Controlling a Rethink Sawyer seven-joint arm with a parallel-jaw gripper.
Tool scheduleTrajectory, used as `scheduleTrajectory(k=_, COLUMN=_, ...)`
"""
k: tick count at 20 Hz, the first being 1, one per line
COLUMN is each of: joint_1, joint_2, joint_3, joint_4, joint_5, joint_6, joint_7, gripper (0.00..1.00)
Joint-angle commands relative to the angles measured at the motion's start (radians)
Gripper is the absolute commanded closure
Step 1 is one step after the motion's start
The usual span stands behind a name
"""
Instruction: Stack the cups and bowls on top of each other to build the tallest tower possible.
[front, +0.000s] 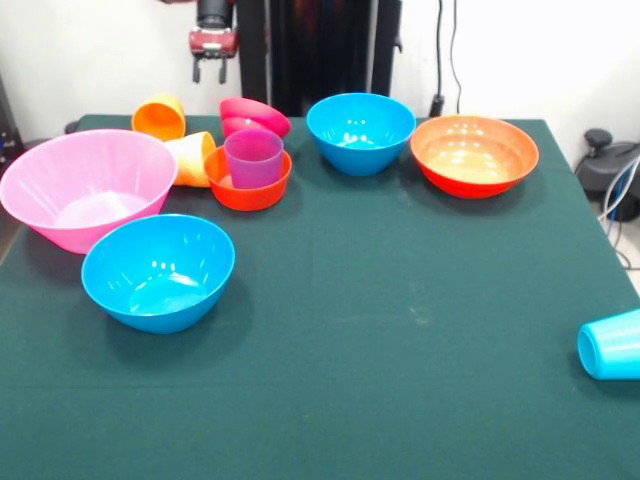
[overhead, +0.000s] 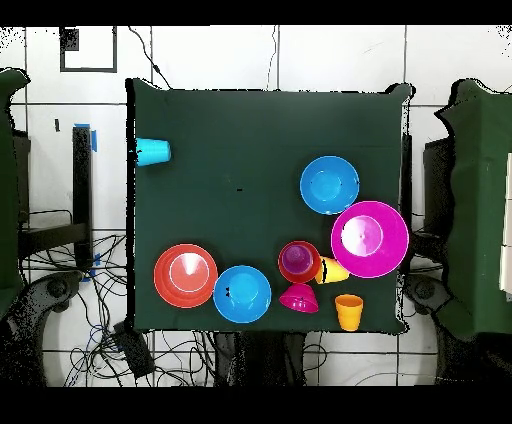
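My gripper (front: 210, 74) hangs open and empty above the table's far left, behind and to the right of the orange cup (front: 160, 117) (overhead: 349, 311), which lies on its side. The purple cup (front: 254, 157) (overhead: 299, 259) stands upright inside the small orange bowl (front: 247, 191) (overhead: 286, 271). A yellow-orange cup (front: 192, 158) (overhead: 332, 270) lies between that bowl and the large pink bowl (front: 85, 185) (overhead: 369, 238). Behind them, the small magenta bowl (front: 255, 115) (overhead: 299, 298) is tipped over. One blue bowl touches the wide orange-red bowl (front: 474, 155) (overhead: 185, 275), the other the large pink bowl. The light blue cup (front: 610, 345) (overhead: 153, 152) lies alone at the right edge.
The green table (front: 400, 330) has open cloth across its middle and front. Black posts stand behind the far edge. Cables and a grey device (front: 610, 170) sit off the table's right side.
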Motion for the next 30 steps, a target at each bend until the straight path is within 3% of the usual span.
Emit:
scheduleTrajectory(k=1, joint_1=-0.136, joint_2=0.256, joint_3=-0.028, joint_4=-0.351, joint_5=-0.116, joint_6=0.572, joint_7=-0.300, gripper=0.00)
scheduleTrajectory(k=9, joint_1=-0.243, joint_2=0.317, joint_3=-0.039, joint_4=-0.502, joint_5=-0.189, joint_6=0.592, joint_7=-0.213, gripper=0.00)
scheduleTrajectory(k=12, joint_1=-0.305, joint_2=0.320, joint_3=-0.021, joint_4=-0.542, joint_5=-0.209, joint_6=0.614, joint_7=-0.127, gripper=0.00)
scheduleTrajectory(k=16, joint_1=-0.415, joint_2=0.313, joint_3=0.002, joint_4=-0.594, joint_5=-0.210, joint_6=0.622, joint_7=0.013, gripper=0.00)
scheduleTrajectory(k=19, joint_1=-0.457, joint_2=0.292, joint_3=0.023, joint_4=-0.592, joint_5=-0.188, joint_6=0.616, joint_7=0.029, gripper=0.00)
scheduleTrajectory(k=25, joint_1=-0.451, joint_2=0.301, joint_3=0.016, joint_4=-0.597, joint_5=-0.190, joint_6=0.613, joint_7=0.040, gripper=0.00)
scheduleTrajectory(k=30, joint_1=-0.376, joint_2=0.305, joint_3=0.022, joint_4=-0.555, joint_5=-0.185, joint_6=0.538, joint_7=0.076, gripper=0.00)
